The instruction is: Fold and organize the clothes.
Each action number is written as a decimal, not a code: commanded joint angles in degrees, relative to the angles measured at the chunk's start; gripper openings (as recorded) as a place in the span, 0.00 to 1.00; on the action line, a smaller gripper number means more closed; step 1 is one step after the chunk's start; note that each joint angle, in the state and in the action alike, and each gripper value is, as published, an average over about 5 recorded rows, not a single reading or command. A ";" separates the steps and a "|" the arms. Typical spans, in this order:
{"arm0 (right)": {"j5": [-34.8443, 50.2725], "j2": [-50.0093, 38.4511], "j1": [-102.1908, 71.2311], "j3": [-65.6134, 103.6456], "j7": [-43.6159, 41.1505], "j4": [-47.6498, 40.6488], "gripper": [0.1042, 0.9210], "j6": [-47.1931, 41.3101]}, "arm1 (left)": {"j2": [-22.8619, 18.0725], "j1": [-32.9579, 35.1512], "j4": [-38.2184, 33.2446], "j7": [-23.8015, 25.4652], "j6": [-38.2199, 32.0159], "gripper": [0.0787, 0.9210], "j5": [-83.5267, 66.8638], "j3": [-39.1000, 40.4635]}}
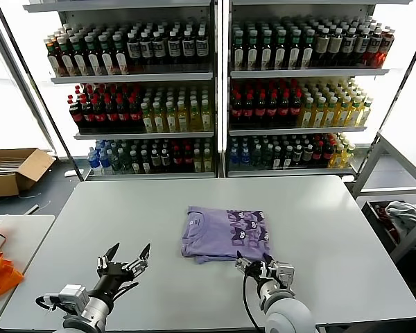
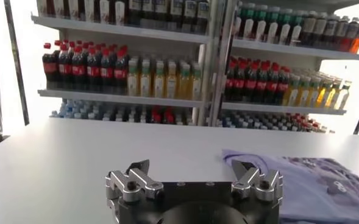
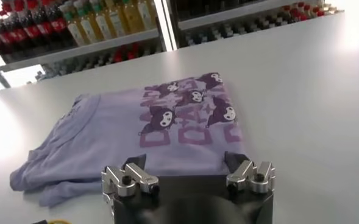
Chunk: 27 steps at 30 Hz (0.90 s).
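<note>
One lavender T-shirt (image 1: 226,234), folded, seemingly rumpled near edge | right hand (image 1: 256,266) spread beside it | left hand (image 1: 127,258) spread, apart

White table (image 1: 125,215), folded lavender T-shirt (image 1: 225,234) lying on it

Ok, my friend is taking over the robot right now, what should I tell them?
Left gripper: open, holding nothing, over bare table to the left of the shirt.
Right gripper: open, holding nothing, at the near edge of the T-shirt, not gripping it.
The lavender T-shirt lies near the table's middle, already folded into a rough rectangle, print facing up. Its near left corner is bunched.
Left to do, probably: tidy that corner, maybe one more fold, then put it away.
</note>
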 commanded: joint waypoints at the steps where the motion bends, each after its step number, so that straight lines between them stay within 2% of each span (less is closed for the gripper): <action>1: -14.70 -1.02 -2.32 3.23 -5.43 11.44 0.88 0.30 | -1.19 -0.24 -1.20 -0.28 -3.81 0.88 1.37 -0.68; 5: -34.99 -4.73 -5.97 9.28 -14.54 12.06 0.88 3.87 | -2.66 -1.01 -0.98 -1.15 -9.00 0.88 4.57 -0.72; 6: -36.91 -5.36 -7.39 10.83 -15.83 11.63 0.88 4.92 | -3.07 -1.18 -0.73 -1.32 -10.21 0.88 5.53 -0.57; 10: -34.10 -4.70 -11.83 14.26 -15.50 9.97 0.88 7.71 | -4.17 -1.42 0.57 -1.98 -14.16 0.88 8.90 0.22; 17: -27.50 0.55 -12.71 15.49 -10.40 8.46 0.88 8.80 | -4.40 -2.95 2.35 -4.30 -14.73 0.88 13.35 2.21; 27: -28.97 1.65 -12.17 13.01 -10.31 8.06 0.88 8.82 | -3.99 -1.87 0.88 -3.50 -14.27 0.88 13.33 1.93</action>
